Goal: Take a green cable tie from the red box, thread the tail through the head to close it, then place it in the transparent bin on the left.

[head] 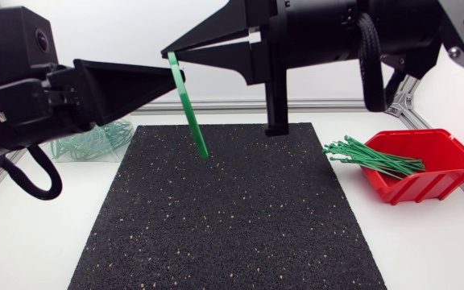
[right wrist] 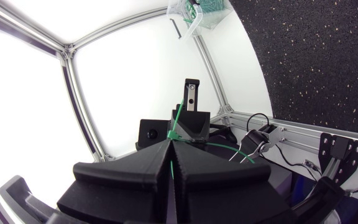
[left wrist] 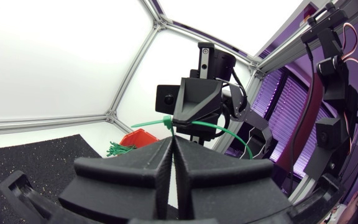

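Looks like threading step: right gripper (head: 170, 53) clamps green cable tie (head: 190, 109) at top, tie dangling at 5 o'clock. Left gripper (head: 184, 76) fingers together against it, grip unclear. Next probably needs tail pulled tight through head.

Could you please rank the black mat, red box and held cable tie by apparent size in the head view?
1. black mat
2. red box
3. held cable tie, though it is nearer the camera, so enlarged

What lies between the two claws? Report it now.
Only the tie: in the head view it hangs pinched in the right claw, and the left claw has its tip right beside it.
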